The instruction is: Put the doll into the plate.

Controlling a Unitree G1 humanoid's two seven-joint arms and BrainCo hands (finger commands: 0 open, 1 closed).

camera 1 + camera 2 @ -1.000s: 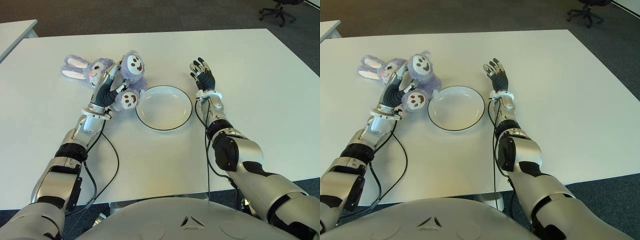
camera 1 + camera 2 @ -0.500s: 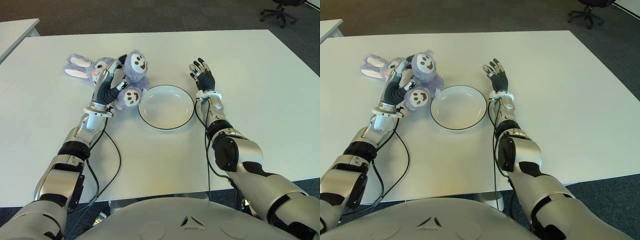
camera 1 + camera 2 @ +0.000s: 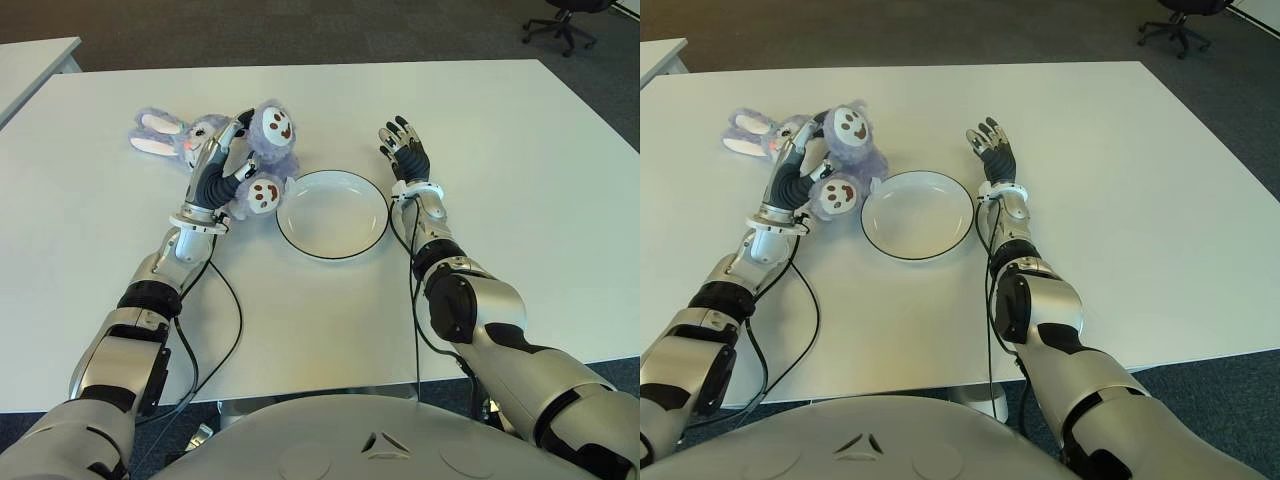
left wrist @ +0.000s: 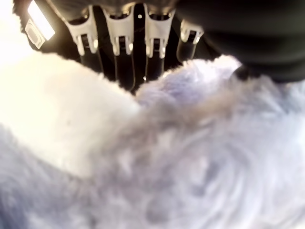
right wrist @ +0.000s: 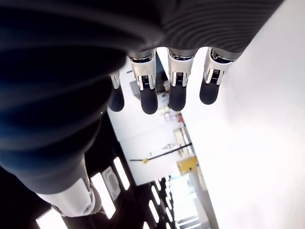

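A purple plush rabbit doll (image 3: 262,150) with white feet and long ears lies just left of the white, dark-rimmed plate (image 3: 335,215) on the white table (image 3: 500,130). My left hand (image 3: 222,165) is shut on the doll's body, which tilts its feet towards the plate. In the left wrist view the doll's fur (image 4: 190,157) fills the frame under the curled fingers (image 4: 119,47). My right hand (image 3: 404,148) shows right of the plate, holding nothing. Its fingers (image 5: 176,90) are straight in its wrist view.
A black cable (image 3: 225,330) loops on the table beside my left forearm. A second white table (image 3: 30,60) stands at the far left. An office chair (image 3: 563,15) sits on the dark floor at the back right.
My left hand has closed more firmly on the doll and nudged it slightly up and towards the plate. The right hand has stayed put.
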